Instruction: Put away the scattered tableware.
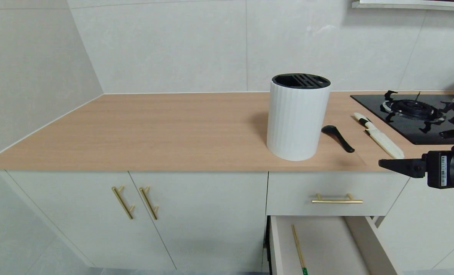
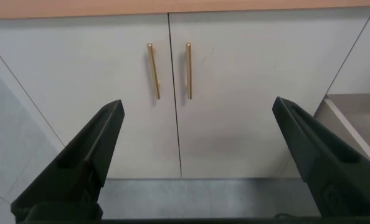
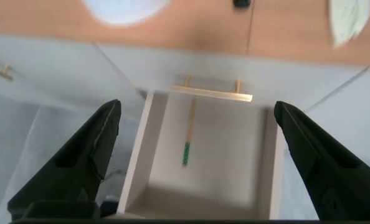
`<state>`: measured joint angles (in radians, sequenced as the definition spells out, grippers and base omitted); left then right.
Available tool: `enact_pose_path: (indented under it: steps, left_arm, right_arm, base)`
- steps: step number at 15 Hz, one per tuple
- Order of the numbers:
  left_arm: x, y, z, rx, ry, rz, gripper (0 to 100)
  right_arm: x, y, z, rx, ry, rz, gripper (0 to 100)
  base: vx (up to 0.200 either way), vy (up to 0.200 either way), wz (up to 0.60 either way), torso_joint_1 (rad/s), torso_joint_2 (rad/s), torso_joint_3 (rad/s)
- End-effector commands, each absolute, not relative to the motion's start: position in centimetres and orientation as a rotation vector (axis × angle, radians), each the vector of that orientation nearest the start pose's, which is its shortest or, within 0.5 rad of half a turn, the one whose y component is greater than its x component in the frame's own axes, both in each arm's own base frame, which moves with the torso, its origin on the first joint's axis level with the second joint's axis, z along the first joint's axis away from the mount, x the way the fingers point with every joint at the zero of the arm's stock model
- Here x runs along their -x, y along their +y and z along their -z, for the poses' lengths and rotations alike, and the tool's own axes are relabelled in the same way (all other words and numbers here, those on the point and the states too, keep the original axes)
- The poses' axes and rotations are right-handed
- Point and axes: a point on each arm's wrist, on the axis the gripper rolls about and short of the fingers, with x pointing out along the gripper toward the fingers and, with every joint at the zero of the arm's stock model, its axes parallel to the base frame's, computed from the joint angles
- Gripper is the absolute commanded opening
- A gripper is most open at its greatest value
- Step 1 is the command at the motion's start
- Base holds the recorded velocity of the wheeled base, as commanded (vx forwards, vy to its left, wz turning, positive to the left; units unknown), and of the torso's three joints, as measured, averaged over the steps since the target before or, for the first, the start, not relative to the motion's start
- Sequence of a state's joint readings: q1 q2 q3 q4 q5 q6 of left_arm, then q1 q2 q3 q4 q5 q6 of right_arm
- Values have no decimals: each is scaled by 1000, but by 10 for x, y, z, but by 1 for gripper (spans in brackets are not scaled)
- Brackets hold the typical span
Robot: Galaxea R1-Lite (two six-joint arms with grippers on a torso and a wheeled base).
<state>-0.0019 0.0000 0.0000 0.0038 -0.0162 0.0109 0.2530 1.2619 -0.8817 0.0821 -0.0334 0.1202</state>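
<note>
A black spoon (image 1: 338, 138) lies on the worktop (image 1: 154, 130) just beside a white ribbed holder (image 1: 297, 118) with a black slotted top. Near it lies a pale knife (image 1: 380, 136) with a dark band close to its far end, between the spoon and the hob (image 1: 414, 114). Below the worktop, the lower drawer (image 1: 360, 244) stands pulled out and holds green-tipped wooden chopsticks (image 1: 299, 248). Spoon and knife both lie slantwise, running from the back left to the front right, and the spoon's bowl is towards the holder. The chopsticks lie along the drawer's depth, green end nearest the robot. The right pincer (image 3: 196, 104) hangs released above the drawer. The left pincer (image 2: 197, 102), also released, faces the cabinet doors (image 2: 172, 93).
</note>
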Motion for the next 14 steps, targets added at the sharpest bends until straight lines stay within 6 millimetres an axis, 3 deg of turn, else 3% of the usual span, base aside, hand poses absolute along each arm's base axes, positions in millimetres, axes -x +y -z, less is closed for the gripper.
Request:
enact_pose_path:
  steps: [1, 3, 6, 11, 14]
  left_arm:
    - [23, 0, -75, -11, 5, 18, 100]
    - [23, 0, -75, -11, 5, 18, 100]
    - [23, 0, -75, -11, 3, 17, 100]
    - [23, 0, -75, -11, 3, 17, 100]
    - [23, 0, -75, -11, 3, 20, 100]
  right_arm:
    - [-219, 38, -232, -35, 496, -141, 100]
    - [-266, 28, -222, -58, 464, -136, 100]
    - [-309, 31, -201, 14, 492, -190, 100]
    - [-359, 38, -183, 30, 464, -205, 100]
    - [-367, 45, -174, 50, 484, -220, 100]
  base:
    - [0, 0, 0, 0, 0, 0]
    - [0, 0, 0, 0, 0, 0]
    - [0, 0, 0, 0, 0, 0]
    - [0, 0, 0, 0, 0, 0]
    - [0, 0, 0, 0, 0, 0]
